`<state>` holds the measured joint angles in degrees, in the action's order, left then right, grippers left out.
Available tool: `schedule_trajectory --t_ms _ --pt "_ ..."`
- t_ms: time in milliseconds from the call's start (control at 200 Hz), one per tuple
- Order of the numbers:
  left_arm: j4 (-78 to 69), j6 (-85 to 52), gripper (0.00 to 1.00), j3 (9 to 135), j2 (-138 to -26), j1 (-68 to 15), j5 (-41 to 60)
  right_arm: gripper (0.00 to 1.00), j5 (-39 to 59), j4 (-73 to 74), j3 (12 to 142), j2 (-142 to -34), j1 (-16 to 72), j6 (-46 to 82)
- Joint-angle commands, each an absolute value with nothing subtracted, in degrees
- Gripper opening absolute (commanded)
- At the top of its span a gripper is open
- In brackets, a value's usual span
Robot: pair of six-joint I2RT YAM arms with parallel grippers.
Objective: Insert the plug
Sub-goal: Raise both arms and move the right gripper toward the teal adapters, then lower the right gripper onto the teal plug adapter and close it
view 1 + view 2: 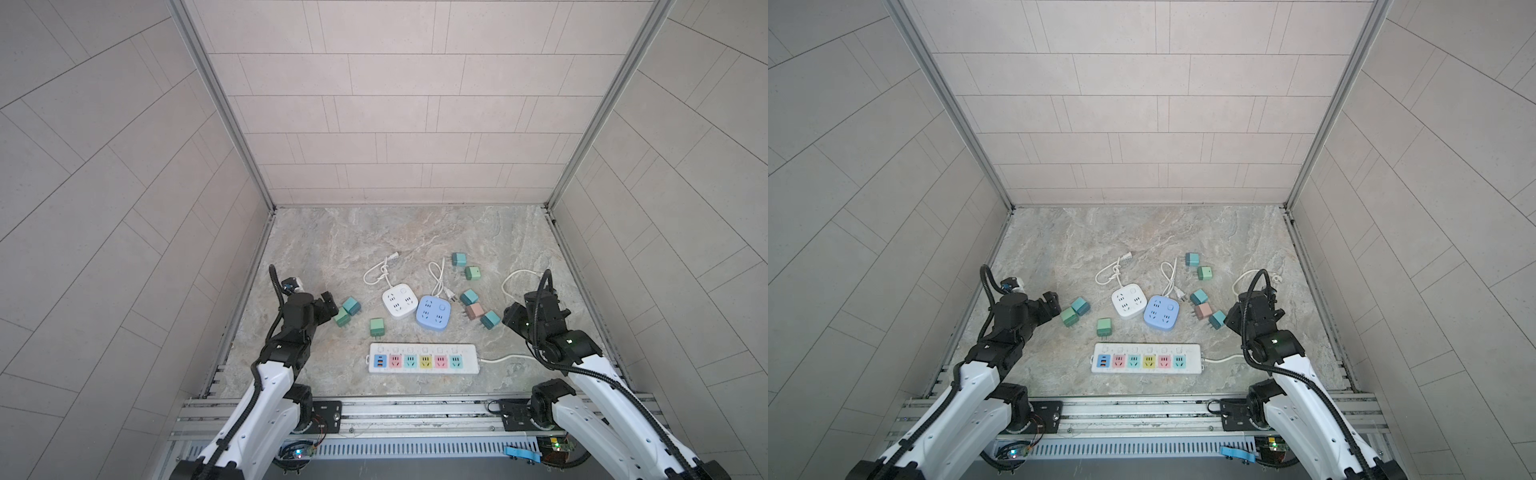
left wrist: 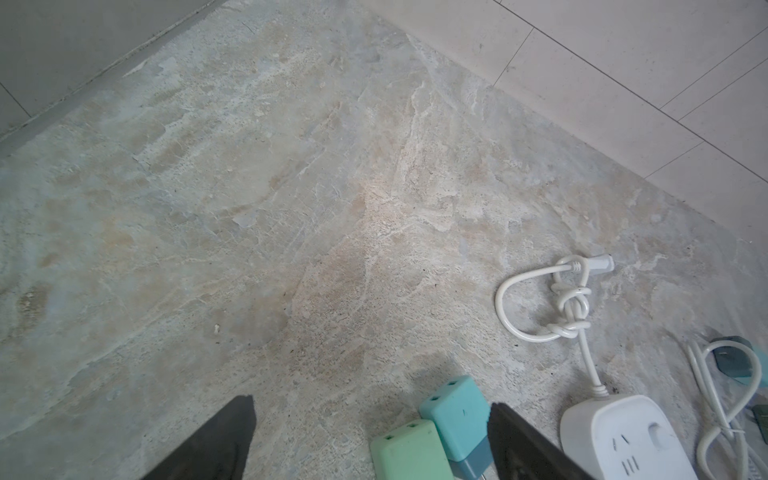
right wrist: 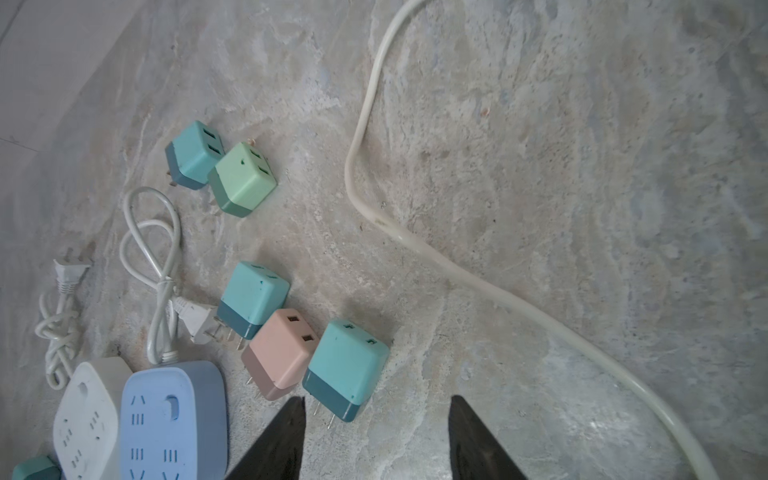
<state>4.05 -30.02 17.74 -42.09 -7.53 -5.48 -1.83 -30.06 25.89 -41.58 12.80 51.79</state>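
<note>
Though low over the bench [image 1: 374,237], both empty — left claw [image 2: 372,402] spread wide, mint plug [image 2: 407,451] and aqua plug [image 2: 455,411] touching side by side just ahead of its gap, 9 o'clock of white socket cube [image 1: 400,303]; right claw [image 3: 377,398] narrower yet parted, teal plug [image 3: 347,368] just beside one finger, 3 o'clock of blue socket cube [image 1: 434,313] — power strip [image 1: 424,359] at the bench's 6 o'clock

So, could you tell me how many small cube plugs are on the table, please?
8. Teal and green by the left gripper; green behind the strip; teal, green far right; teal, pink, teal beside the blue socket. Arms may hide more.
</note>
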Motion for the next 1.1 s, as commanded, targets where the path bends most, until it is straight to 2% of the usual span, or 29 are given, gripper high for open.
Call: schedule_trajectory --t_ms 0,340,1096 --pt "3.1 -30.4 0.94 18.6 -40.7 -7.6 -4.9 0.57 -3.4 -27.3 26.2 -44.4 14.8 53.6" --pt "2.7 -30.6 0.94 18.2 -40.0 -7.7 -4.8 0.58 -5.8 -24.5 31.2 -59.0 20.3 53.2" --pt "2.6 -30.6 0.93 18.3 -40.6 -8.1 -4.9 0.65 -8.2 -21.7 33.5 -72.2 22.3 53.5"
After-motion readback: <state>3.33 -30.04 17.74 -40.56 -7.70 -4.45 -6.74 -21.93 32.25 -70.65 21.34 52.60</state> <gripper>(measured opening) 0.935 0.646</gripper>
